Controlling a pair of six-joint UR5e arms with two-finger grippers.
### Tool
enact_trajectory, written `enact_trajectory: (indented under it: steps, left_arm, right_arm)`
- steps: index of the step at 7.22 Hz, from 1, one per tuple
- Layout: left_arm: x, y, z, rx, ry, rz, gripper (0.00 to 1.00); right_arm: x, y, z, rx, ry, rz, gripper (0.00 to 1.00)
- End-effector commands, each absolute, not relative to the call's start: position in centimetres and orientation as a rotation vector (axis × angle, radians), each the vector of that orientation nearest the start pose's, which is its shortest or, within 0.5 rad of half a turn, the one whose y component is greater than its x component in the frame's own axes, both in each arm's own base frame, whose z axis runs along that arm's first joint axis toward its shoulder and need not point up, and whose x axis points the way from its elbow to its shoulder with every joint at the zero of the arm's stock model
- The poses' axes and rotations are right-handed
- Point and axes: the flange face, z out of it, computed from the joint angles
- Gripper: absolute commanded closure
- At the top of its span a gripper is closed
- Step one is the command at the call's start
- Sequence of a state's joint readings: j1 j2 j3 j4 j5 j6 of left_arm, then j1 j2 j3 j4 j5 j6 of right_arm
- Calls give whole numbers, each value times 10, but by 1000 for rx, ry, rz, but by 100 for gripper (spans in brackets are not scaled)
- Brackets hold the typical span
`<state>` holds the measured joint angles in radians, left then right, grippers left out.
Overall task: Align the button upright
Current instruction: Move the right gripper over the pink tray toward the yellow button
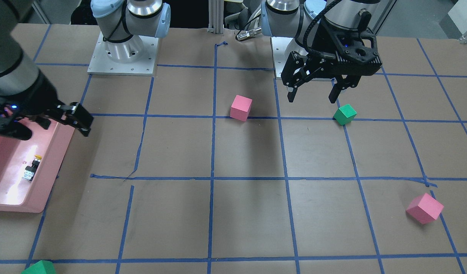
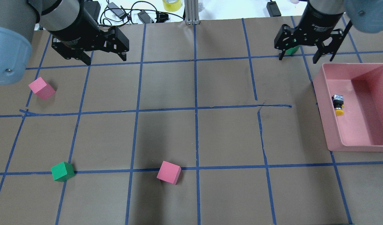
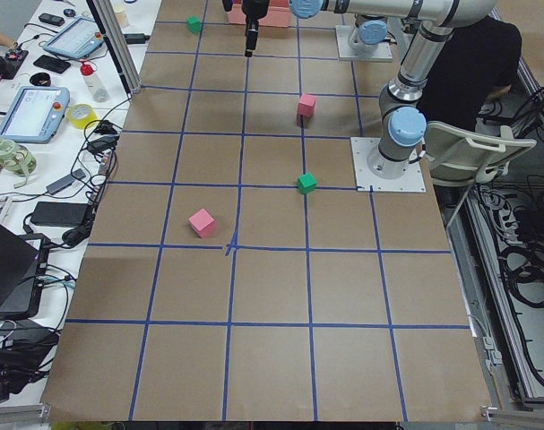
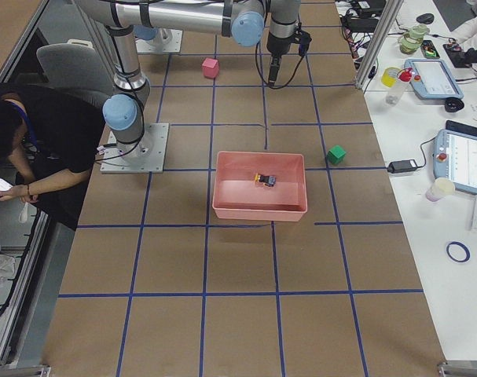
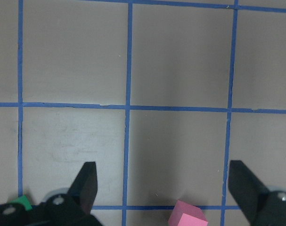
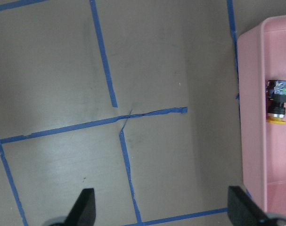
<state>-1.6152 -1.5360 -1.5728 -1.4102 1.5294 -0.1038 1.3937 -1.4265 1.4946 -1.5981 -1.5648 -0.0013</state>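
Nearest the robot bases: a pink foam cube [image 2: 168,172] and a green foam cube [image 2: 62,171] sit well apart on the brown paper-covered desk [image 2: 225,131] with its blue tape grid. Neither belongs to the job; they look like distractors.

Mid-desk, robot's right: a shallow pink plastic tray [image 2: 360,147]. The tiny button with round yellow cap, black body and pale square base [image 2: 338,104] is inside it. It lies on its side on the tray floor, near the inboard wall, with the cap toward the robot and the base away. Not upright yet, so my read is the task hasn't started. Mid-desk on the left: a second pink foam cube [image 2: 41,88], alone.

Far side: the right end effector [image 2: 305,58] hangs above the desk just beyond the tray's far inboard corner, fingers spread wide, nothing between them. Its wrist camera catches the button only at the frame edge, so it is offset, not over the part. Spread fingers suit an approach, and the tray is on its side, so it probably gets the pick. The left end effector [image 2: 105,59] is also spread and empty over bare desk, well apart from the tray. I'd guess it's parked clear. A second green foam cube [image 2: 292,50] sits partly hidden behind the right one.

Risk: small part close to the tray wall, so tight finger clearance.
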Motion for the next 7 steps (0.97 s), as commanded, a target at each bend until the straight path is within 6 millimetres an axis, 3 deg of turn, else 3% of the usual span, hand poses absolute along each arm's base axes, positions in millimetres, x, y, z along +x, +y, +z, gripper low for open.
enact_trajectory:
  steps: [1, 2, 3, 4, 7]
  left_arm:
    - [-159, -487, 522, -89, 3180, -305, 0]
    - [-159, -488, 520, -91, 3182, -295, 0]
    - [-159, -487, 519, -94, 3182, -295, 0]
    - [-159, -487, 518, -94, 3182, -293, 0]
    - [-159, -487, 518, -91, 3182, -293, 0]
  right_arm:
    - [-60, -569, 437, 277, 3110, 79, 0]
    - [-99, -568, 420, 368, 3104, 63, 0]
    - [-131, -565, 399, 350, 3131, 16, 0]
    - [-158, -560, 360, 308, 3148, 25, 0]
    - [-181, -553, 263, 338, 3227, 65, 0]
